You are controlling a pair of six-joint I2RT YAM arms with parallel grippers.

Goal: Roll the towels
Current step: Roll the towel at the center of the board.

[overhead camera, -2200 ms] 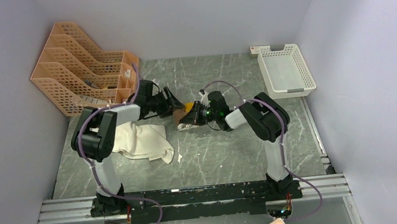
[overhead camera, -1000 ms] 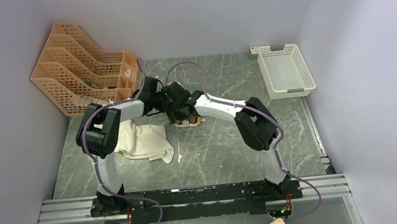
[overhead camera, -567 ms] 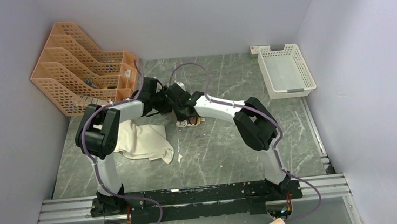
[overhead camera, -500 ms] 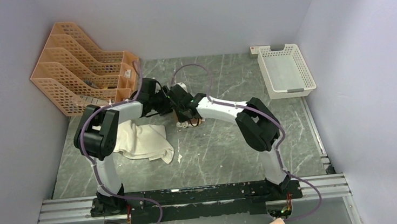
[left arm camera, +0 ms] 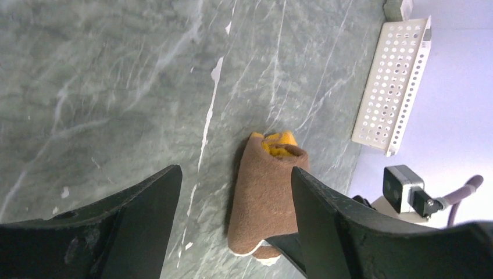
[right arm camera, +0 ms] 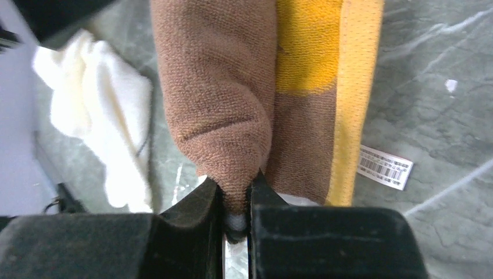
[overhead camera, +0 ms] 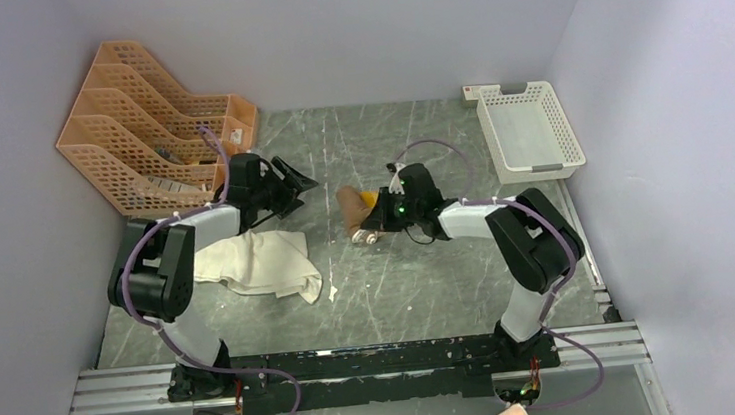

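Note:
The brown towel (overhead camera: 351, 207) lies rolled in the middle of the table, yellow showing at its far end (left arm camera: 278, 145). My right gripper (overhead camera: 372, 219) is shut on the roll's near end, and its jaws pinch a fold of brown cloth (right arm camera: 221, 87) in the right wrist view (right arm camera: 237, 192). The yellow edge (right arm camera: 352, 87) and a barcode label (right arm camera: 385, 165) lie beside it. My left gripper (overhead camera: 291, 186) stands open to the left of the roll, apart from it, with the roll (left arm camera: 264, 192) seen between its spread fingers (left arm camera: 139, 209). The cream towel (overhead camera: 258, 262) lies crumpled, unrolled, by the left arm.
An orange file rack (overhead camera: 151, 126) stands at the back left, close behind the left gripper. A white perforated basket (overhead camera: 528, 131) sits at the back right. Purple walls enclose the table on three sides.
The left gripper has drawn back to the left, off the brown towel. The right gripper has shut on the roll and its arm has swung back to the right.

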